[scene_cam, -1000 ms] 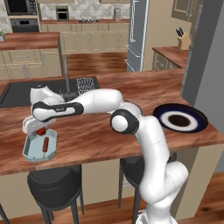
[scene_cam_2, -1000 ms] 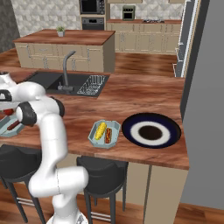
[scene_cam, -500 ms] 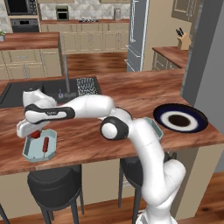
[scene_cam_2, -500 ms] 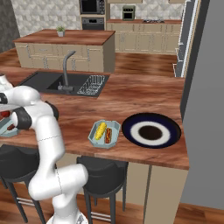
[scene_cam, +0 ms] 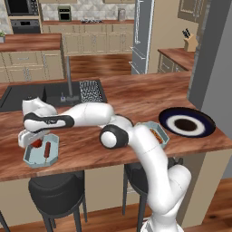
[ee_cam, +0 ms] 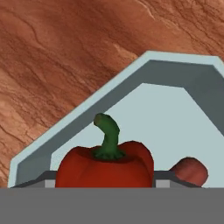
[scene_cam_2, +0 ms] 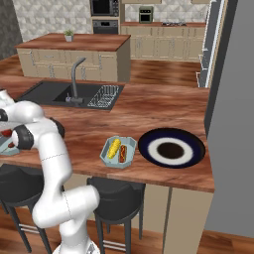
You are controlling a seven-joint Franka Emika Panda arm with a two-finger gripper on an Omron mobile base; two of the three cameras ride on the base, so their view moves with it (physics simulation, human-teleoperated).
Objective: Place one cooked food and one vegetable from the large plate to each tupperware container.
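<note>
Last placement step by the look of it: red pepper (ee_cam: 105,164) sits right at the gripper (scene_cam: 28,138), just above the far-left tupperware tray (scene_cam: 41,150), stem up, green stalk curled; glossy red, squat, lobed shoulders. The fingers still have it clamped; hand view has the pepper hard against the bottom edge, and in the left base view the hand covers it.

Below the pepper in the same tray: sausage on a stick (scene_cam: 46,149), thin, reddish-brown, lying along the tray floor; its rounded end shows just right of the pepper in hand view. So this tray will have one cooked plus one vegetable.

Next move, my read: lower and release with the pepper resting on the tray floor, not on the rim; then lift straight up to avoid dragging it or knocking the stick.

Further along the counter: second tray (scene_cam_2: 118,151) holds corn cob (scene_cam_2: 114,148) and sausage in bun (scene_cam_2: 123,155), side by side; looks complete.

Beyond that, large plate (scene_cam_2: 171,147), dark navy with pale ring, nothing on it.
</note>
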